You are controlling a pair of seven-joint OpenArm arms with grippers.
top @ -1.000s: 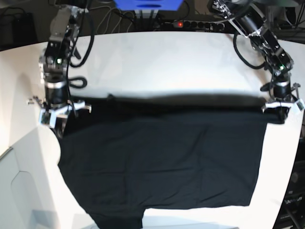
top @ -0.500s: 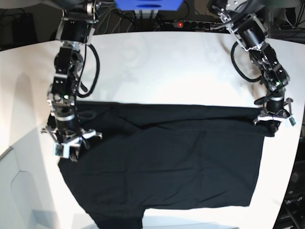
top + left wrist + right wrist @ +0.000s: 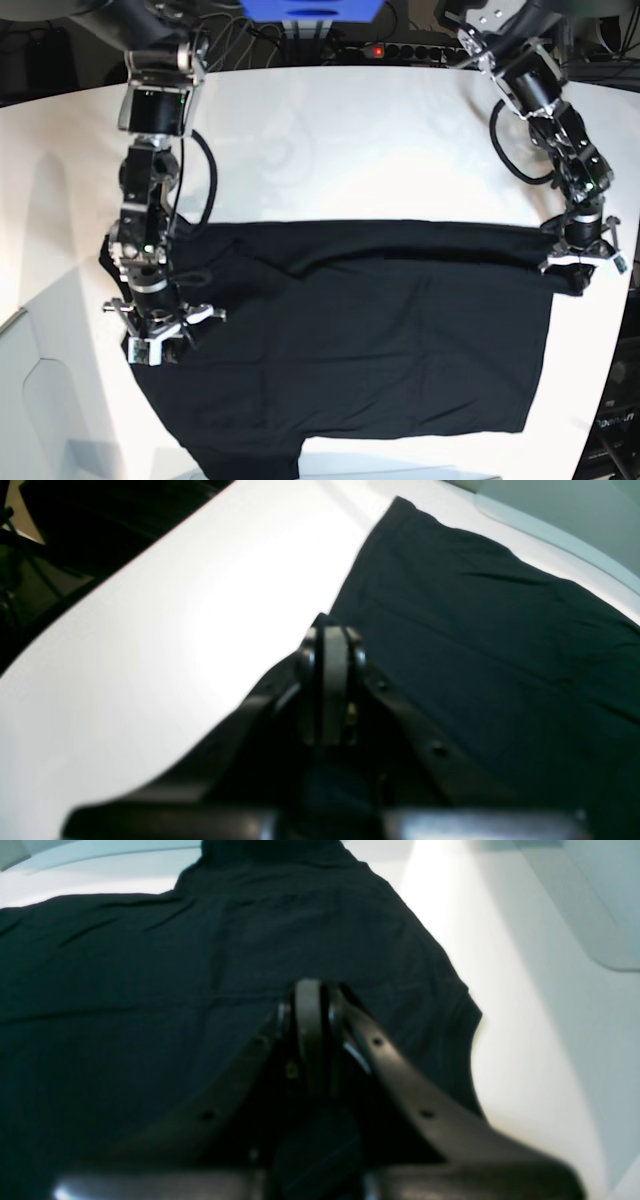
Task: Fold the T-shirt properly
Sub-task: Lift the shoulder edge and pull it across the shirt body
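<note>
The black T-shirt [image 3: 380, 340] lies spread across the white table [image 3: 350, 140], its far edge doubled over into a band. My left gripper [image 3: 578, 268], on the base view's right, is shut on the shirt's far right corner. In the left wrist view its fingertips [image 3: 332, 635] pinch a bit of black cloth at the edge of the T-shirt [image 3: 500, 630]. My right gripper [image 3: 155, 340], on the base view's left, is shut on the shirt's left corner and sits low over the cloth. In the right wrist view the closed fingers [image 3: 312, 995] are pressed against the T-shirt [image 3: 150, 965]. No print or label shows.
A power strip [image 3: 410, 50] with a red light, cables and a blue box [image 3: 310, 8] sit behind the table's far edge. A pale grey panel [image 3: 40, 400] borders the front left. The table's right edge runs close to the left gripper.
Both grippers moved toward the table's front, drawing the shirt's far edge with them. The right gripper travelled farther, and the cloth that was lifted now lies lower over the shirt.
</note>
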